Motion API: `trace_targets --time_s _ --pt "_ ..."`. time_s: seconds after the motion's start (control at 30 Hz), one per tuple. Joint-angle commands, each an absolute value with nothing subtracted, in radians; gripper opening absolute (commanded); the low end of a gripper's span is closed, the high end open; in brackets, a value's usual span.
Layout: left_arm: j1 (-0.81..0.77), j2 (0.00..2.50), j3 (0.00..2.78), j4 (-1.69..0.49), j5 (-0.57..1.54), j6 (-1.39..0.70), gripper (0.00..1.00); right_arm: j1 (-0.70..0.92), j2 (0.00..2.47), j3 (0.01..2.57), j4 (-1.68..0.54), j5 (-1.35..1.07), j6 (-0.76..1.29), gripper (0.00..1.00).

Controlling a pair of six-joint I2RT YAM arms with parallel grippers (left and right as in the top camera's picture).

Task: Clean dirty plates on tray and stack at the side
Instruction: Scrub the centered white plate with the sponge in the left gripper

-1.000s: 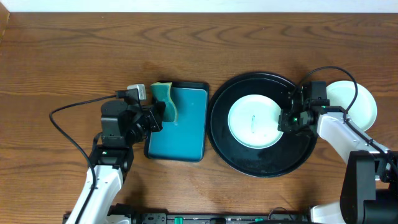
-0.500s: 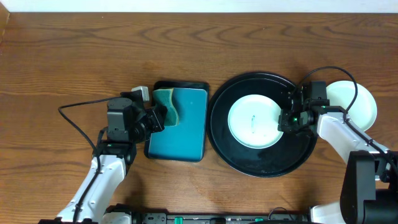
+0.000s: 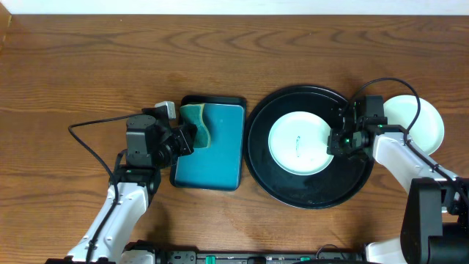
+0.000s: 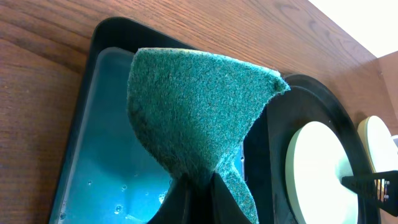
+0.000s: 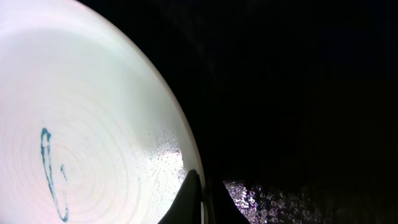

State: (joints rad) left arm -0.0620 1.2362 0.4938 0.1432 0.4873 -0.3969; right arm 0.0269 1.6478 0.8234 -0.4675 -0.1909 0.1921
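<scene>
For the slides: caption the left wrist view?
Left gripper pinches a green scouring pad over the rectangular teal tray; round black tray and pale round plate beside it.

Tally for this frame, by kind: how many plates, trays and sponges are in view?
Plates: 2, the smeared plate and the side plate.
Trays: 2, the black round tray and the teal rectangular tray.
Sponges: 1, the green scrub sponge.
Total: 5.

Pale plate fills the left half, with a thin blue-green smear at lower left. Right claw is closed, tips at the plate's rim. Glossy black tray lies alongside.
</scene>
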Motion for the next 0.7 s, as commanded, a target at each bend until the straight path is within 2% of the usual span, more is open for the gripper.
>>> trace_targets --time_s 0.0,0.1,0.27,0.33,0.43,0.67 --pt "-0.089 1.235 0.499 0.154 0.488 -0.401 0.07 0.059 1.640 0.812 -0.462 -0.215 0.152 0.01" --pt "-0.155 1.235 0.500 0.112 0.412 -0.382 0.07 0.094 1.640 0.812 -0.452 -0.237 0.113 0.01" --pt "-0.317 1.235 0.500 -0.012 0.064 -0.352 0.07 0.152 1.640 0.812 -0.432 -0.231 0.080 0.01" --pt "-0.361 1.235 0.504 -0.038 -0.010 -0.352 0.07 0.170 1.640 0.812 -0.429 -0.201 0.080 0.01" --pt "-0.384 1.235 0.540 -0.096 -0.020 -0.352 0.07 0.188 1.640 0.812 -0.430 -0.180 0.080 0.01" --pt "-0.386 1.265 0.813 -0.448 -0.007 -0.353 0.07 0.193 1.640 0.812 -0.430 -0.180 0.081 0.01"
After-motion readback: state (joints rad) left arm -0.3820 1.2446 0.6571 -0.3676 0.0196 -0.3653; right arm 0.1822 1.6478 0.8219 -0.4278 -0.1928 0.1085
